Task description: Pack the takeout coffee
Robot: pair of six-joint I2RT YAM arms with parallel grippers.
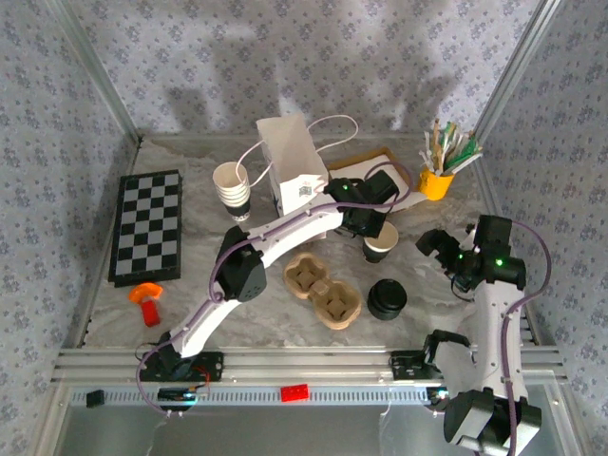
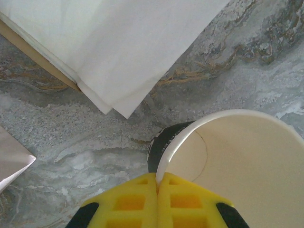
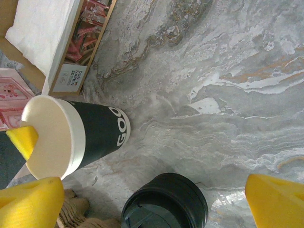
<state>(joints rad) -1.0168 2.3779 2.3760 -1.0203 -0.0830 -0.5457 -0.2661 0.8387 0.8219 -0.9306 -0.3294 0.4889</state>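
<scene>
Left wrist | left pincer [image 2: 157, 183] pinching cup [image 2: 247, 159] rim | right pincer [image 3: 152, 197] spread, cup near it

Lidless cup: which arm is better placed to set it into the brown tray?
Left. The left gripper is shut on the cup; the right gripper is open near the black lids.

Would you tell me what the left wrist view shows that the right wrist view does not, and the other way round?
Left wrist adds: the left claw up close, both fingers shut on the rim of the cup, seen from above. Right wrist adds: the lids, a bit of the pulp tray, pink packets, the cup's dark sleeve, and the open right claw. Both share the cup, the white napkins and the marble table.
</scene>
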